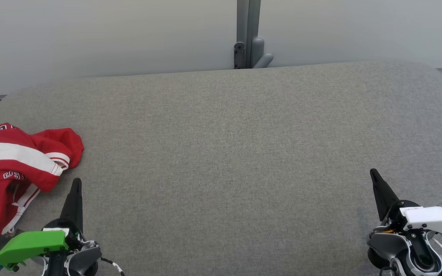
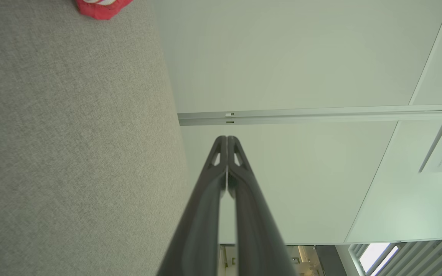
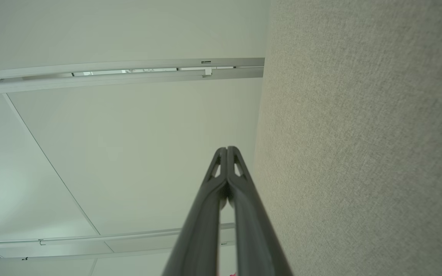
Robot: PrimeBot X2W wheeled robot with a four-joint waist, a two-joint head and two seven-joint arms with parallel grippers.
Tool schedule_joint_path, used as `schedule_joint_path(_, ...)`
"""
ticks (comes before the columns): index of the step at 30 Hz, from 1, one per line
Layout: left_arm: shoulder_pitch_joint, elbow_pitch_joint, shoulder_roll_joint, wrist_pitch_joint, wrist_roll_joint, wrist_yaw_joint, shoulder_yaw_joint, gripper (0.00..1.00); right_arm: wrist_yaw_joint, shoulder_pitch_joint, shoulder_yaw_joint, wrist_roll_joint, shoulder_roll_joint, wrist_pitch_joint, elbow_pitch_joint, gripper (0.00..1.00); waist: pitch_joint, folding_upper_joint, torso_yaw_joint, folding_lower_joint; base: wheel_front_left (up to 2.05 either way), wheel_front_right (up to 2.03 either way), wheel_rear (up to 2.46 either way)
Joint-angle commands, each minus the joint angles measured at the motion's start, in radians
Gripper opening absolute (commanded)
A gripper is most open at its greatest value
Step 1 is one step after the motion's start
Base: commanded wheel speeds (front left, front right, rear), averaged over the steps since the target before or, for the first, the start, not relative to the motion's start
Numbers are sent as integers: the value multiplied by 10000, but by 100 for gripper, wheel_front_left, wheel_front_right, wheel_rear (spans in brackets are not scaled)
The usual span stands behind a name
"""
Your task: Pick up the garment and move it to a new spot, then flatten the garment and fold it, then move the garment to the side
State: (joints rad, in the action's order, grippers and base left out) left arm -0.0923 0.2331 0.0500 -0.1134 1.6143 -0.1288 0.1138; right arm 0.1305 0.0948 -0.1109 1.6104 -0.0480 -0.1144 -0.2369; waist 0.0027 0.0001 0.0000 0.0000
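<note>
At the bottom left of the head view, the left pincer [image 1: 76, 183], two long dark fingers below a bright green wrist cover [image 1: 29, 245], points up the frame. Its fingers are pressed together and hold nothing. At the bottom right, the right pincer [image 1: 374, 175], below a white wrist cover [image 1: 430, 216], is likewise closed tight and empty. Both are over the near part of a broad grey fabric-covered table [image 1: 225, 153] with rounded far corners. A crumpled red garment with white stripes [image 1: 17, 168] lies on the table at the left edge of the frame, just beside the left pincer and apart from it. A grey metal post [image 1: 248, 34] stands against the pale wall at top centre.
</note>
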Motion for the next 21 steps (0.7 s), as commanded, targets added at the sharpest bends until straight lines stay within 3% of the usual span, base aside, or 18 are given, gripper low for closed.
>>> schedule_joint_path(1,-80,-23,-1,-35,3,-37,18,0,4,83,-18,75,-43,-30,32,0,0,-1,0,0,0,0,0)
schedule_joint_path(21,-80,-23,-1,-35,3,-37,18,0,4,83,-18,75,-44,-29,32,0,0,-1,0,0,0,0,0)
